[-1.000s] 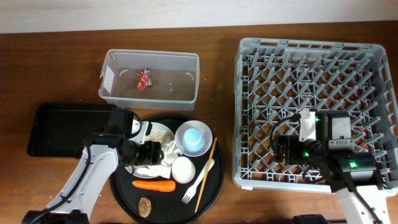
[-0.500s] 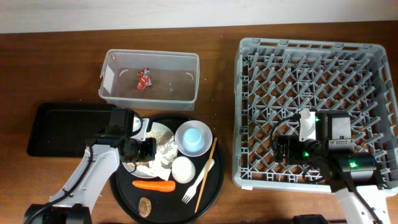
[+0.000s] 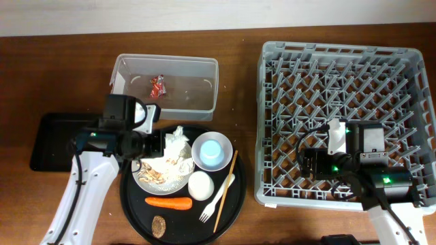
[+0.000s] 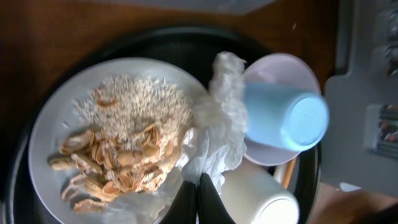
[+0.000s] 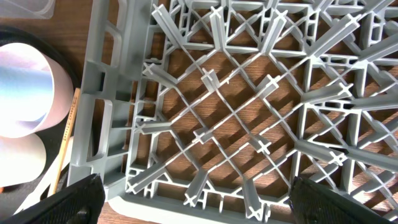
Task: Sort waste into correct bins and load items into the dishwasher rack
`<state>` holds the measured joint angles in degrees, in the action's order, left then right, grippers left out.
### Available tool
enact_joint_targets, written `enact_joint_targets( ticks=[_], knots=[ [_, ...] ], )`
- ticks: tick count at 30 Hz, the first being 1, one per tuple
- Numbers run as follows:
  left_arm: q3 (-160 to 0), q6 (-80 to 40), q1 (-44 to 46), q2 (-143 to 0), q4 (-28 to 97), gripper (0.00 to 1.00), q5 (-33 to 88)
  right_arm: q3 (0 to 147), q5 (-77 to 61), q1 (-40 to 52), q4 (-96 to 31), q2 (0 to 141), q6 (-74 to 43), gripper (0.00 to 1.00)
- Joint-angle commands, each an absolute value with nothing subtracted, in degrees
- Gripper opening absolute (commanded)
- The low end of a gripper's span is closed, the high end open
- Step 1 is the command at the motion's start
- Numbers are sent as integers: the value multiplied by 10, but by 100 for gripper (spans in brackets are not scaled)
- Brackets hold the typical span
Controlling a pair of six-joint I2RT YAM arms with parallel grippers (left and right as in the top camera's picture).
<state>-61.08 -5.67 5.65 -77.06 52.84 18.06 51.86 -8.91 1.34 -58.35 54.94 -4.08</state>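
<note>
Left wrist: left hand [image 4: 198, 193] clamped on crumpled white tissue [image 4: 221, 124], dangling over plate [image 4: 56, 124]

The left arm [image 3: 85, 187] is a smooth white tube with black joint housings and a thin black cable looping beside it. Its black claw [image 4: 198, 198] has two slim dark fingers. The right arm [image 3: 381, 178] has a boxy black wrist lit by small green lights, a white block, black cables and a white lower link, and its claw [image 5: 193, 200] has matte, grainy black fingers [image 5: 78, 200].
</note>
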Motion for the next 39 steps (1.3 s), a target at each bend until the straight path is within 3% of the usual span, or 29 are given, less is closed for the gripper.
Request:
enact_joint_targets(
  ticks=[1, 4, 8, 13, 16, 17, 18, 19, 20, 21, 26, 30, 39],
  knots=[
    [-656, -60, 56, -765, 522, 1, 189, 527, -84, 19, -583, 548, -39, 98],
    [-698, -60, 56, -765, 478, 1, 186, 527, -84, 19, -582, 548, -39, 98],
    [-707, -60, 56, -779, 317, 1, 128, 527, -84, 19, -583, 548, -39, 98],
    [-707, -60, 56, -876, 197, 1, 122, 527, -84, 19, -583, 548, -39, 98],
    [-708, -65, 56, -937, 170, 14, 129, 527, -84, 19, -583, 548, -39, 98],
    [-708, -71, 56, -953, 172, 19, 132, 527, -84, 19, -583, 548, -39, 98],
    [-708, -71, 56, -964, 177, 35, 150, 527, -84, 19, -583, 548, -39, 98],
    [-708, -71, 56, -964, 184, 59, 163, 527, -84, 19, -583, 548, -39, 98],
    [-708, -71, 56, -962, 189, 74, 173, 527, -84, 19, -583, 548, -39, 99],
    [-711, -71, 56, -947, 207, 99, 183, 527, -84, 19, -583, 548, -39, 98],
    [-713, -71, 56, -835, 449, 99, 191, 527, -84, 19, -582, 548, -39, 98],
    [-707, -71, 56, -827, 602, 99, 191, 527, -84, 19, -583, 548, -39, 98],
    [-529, -159, 56, -829, 526, 93, 205, 527, -84, 19, -584, 548, -39, 98]
  ],
)
